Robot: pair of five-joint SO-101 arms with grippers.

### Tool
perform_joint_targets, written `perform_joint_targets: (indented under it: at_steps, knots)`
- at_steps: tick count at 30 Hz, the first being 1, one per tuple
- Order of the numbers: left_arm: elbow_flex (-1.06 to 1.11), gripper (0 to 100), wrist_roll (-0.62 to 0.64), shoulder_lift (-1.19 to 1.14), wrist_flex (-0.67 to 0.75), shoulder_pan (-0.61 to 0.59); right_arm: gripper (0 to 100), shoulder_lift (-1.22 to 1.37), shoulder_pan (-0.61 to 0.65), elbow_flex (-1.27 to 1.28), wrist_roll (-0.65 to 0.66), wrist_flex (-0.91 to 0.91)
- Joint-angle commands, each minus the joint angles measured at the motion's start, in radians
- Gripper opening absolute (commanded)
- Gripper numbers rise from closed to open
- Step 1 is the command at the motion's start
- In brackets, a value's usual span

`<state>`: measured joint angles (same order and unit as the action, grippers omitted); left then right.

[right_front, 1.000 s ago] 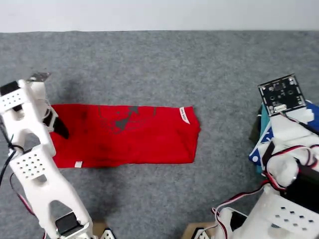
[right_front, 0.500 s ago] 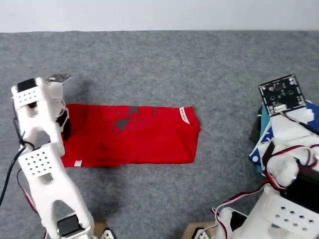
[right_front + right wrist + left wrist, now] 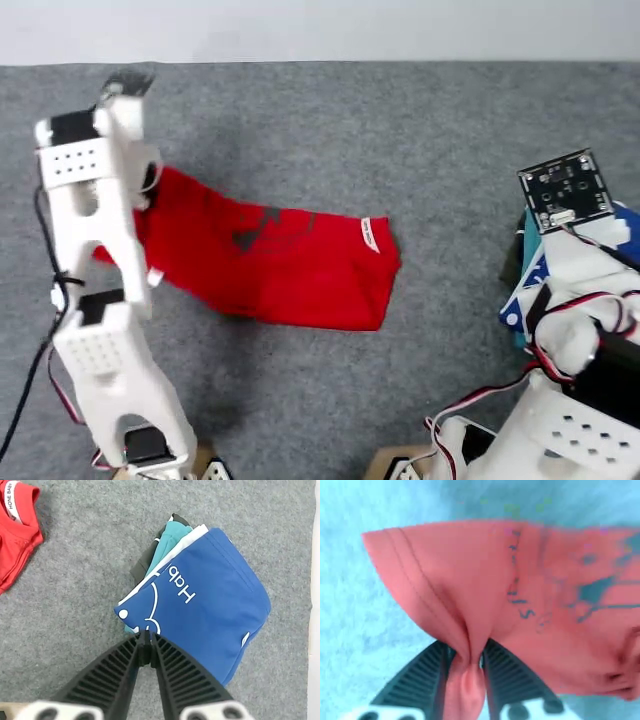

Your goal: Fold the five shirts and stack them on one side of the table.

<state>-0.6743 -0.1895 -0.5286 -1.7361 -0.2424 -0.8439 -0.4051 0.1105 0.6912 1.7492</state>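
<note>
Left gripper (image 3: 466, 652) fingers are pinching the red cotton shirt (image 3: 290, 270) by a bunched edge; that thin hold risks slipping mid-fold. Right gripper (image 3: 145, 637) fingers are resting closed, empty.

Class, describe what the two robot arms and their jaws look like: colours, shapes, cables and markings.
Both arms are blocky white plastic shells with grids of small holes and black motors at the joints. A black cable runs beside the left arm; red, white and black wires loop over the right arm, which carries a square black circuit board. The jaws are black, tapered and ribbed.
</note>
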Motion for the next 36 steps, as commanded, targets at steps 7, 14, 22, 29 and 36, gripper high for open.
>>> perform_joint_targets:
  at_steps: [7, 14, 22, 29, 36]
  knots:
    - [-0.008, 0, 0.181, 0.222, -0.02, 0.413, 1.0, -0.01, -0.012, -0.008, 0.005, 0.008]
    - [-0.008, 0, 0.204, 0.106, -0.02, 0.641, 1.0, -0.01, -0.012, -0.003, 0.005, 0.008]
    - [-0.01, 0, 0.244, -0.066, -0.018, 0.73, 1.0, -0.01, -0.012, -0.003, 0.005, 0.008]
    - [-0.018, 1, 0.258, -0.132, -0.015, 0.812, 1.0, -0.01, -0.012, -0.003, 0.003, 0.01]
    - [-0.076, 15, 0.33, -0.14, -0.015, 0.878, 1.0, -0.008, -0.012, -0.002, 0.003, 0.01]
